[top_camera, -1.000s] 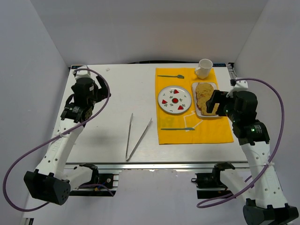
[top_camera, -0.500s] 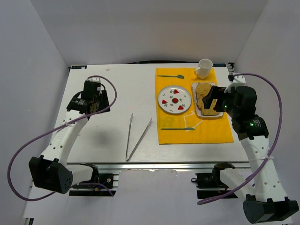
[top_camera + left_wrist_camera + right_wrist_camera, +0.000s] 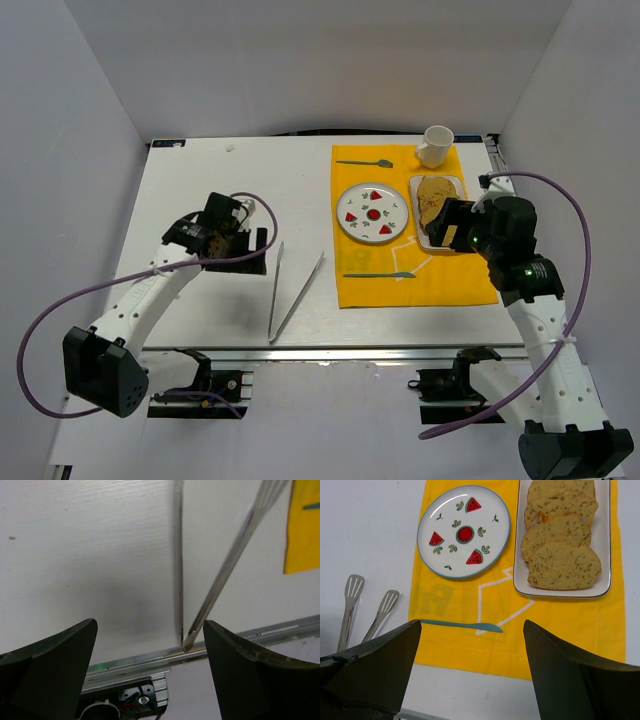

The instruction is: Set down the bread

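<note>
Yellow mat; white plate — blue rim, red watermelon wedges, green leaves. Golden-tan speckled bread on a white tray, beyond the black right gripper.

Farthest bread slice partly past the right wrist view's top edge; tongs likewise in the left's.

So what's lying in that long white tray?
Bread slices, overlapping in a row. The nearest slice shows whole and lies over the next one's edge. The tray floor beneath them is hidden, as are the covered parts of the farther slices.
</note>
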`<action>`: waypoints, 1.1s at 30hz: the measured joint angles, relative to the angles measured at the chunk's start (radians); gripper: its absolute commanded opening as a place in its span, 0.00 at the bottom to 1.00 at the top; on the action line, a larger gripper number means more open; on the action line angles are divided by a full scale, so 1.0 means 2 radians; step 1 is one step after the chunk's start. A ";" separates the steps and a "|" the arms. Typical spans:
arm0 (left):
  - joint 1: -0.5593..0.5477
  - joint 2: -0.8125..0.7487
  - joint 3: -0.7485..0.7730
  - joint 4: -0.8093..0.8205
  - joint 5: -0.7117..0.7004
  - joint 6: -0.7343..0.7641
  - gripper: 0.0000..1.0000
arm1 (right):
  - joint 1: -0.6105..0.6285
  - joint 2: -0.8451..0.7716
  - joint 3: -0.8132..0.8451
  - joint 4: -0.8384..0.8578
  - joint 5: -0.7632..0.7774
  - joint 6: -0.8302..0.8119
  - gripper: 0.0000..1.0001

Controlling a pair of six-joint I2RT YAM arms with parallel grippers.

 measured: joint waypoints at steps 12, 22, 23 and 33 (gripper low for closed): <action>-0.215 0.047 -0.040 0.085 -0.090 -0.040 0.98 | 0.000 0.000 -0.012 -0.003 -0.010 0.010 0.89; -0.225 0.086 -0.080 0.144 -0.141 -0.058 0.98 | 0.000 0.000 -0.012 -0.019 -0.010 0.009 0.89; -0.225 0.089 -0.082 0.150 -0.141 -0.059 0.98 | 0.000 0.000 -0.012 -0.020 -0.010 0.009 0.89; -0.229 0.089 -0.114 0.182 -0.130 -0.082 0.98 | 0.000 0.000 -0.014 -0.022 -0.013 0.004 0.89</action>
